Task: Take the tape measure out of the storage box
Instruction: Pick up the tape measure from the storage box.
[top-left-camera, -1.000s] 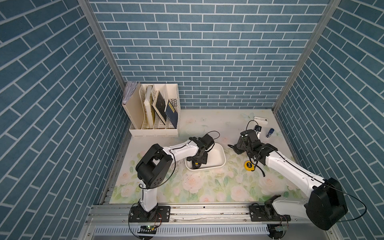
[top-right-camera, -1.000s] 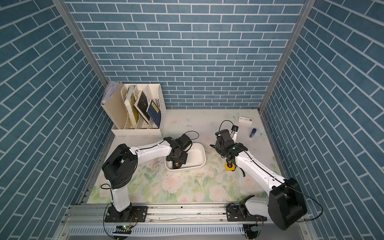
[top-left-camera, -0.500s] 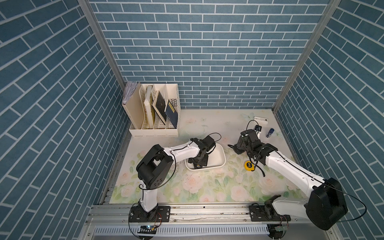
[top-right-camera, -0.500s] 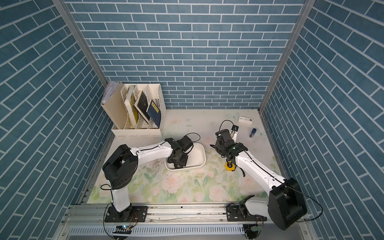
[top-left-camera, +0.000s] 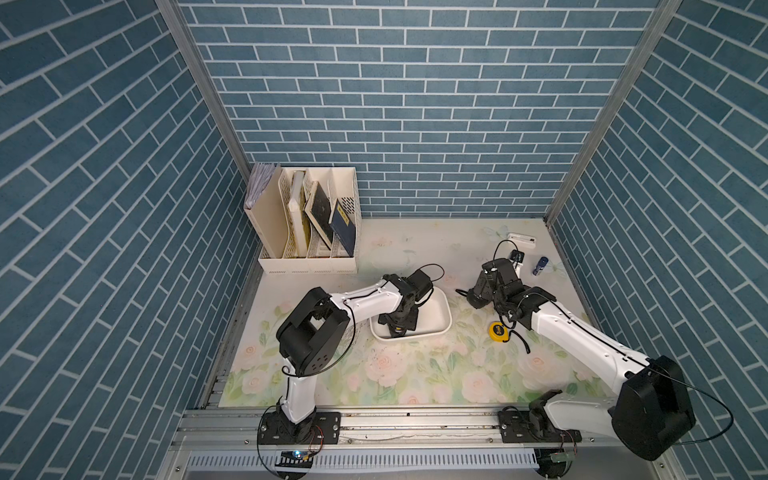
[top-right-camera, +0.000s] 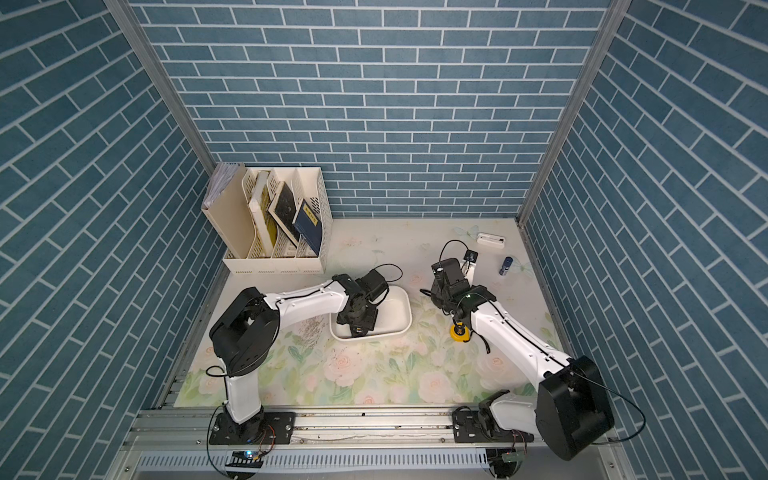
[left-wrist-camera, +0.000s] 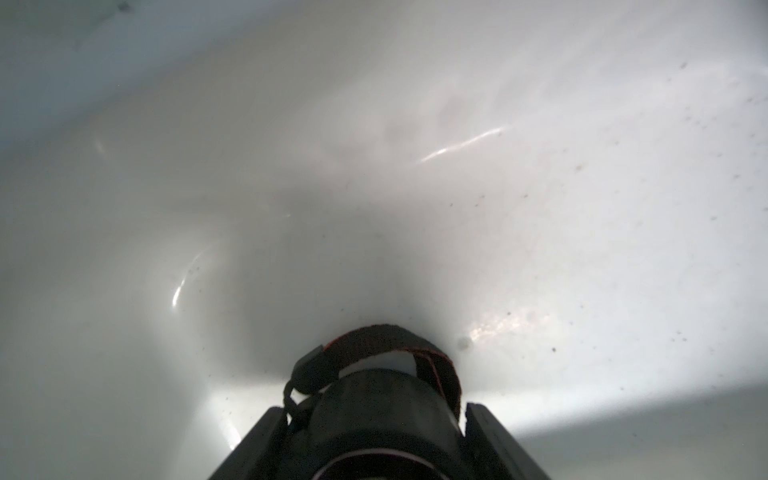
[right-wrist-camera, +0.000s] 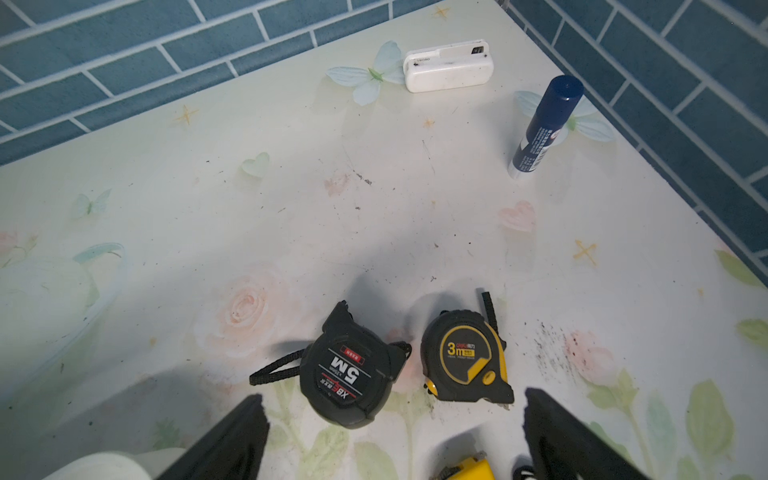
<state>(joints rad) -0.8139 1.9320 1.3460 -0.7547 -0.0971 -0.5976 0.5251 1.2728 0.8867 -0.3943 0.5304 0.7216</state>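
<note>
Loads of open table (right-wrist-camera: 291, 199), but black tape measure (right-wrist-camera: 347, 370) and yellow tape measure (right-wrist-camera: 465, 357) sat right ahead of the right gripper (right-wrist-camera: 392, 401), glue stick (right-wrist-camera: 544, 124) further back.

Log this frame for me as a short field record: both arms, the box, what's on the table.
left gripper: inside the storage box, jaws closed on a black tape measure
right gripper: open, above the table, holding nothing
tape measure out of box: not yet
on table: black 5M tape, black-and-yellow 3m tape, yellow tape
also there: glue stick, white case, file organiser
</note>
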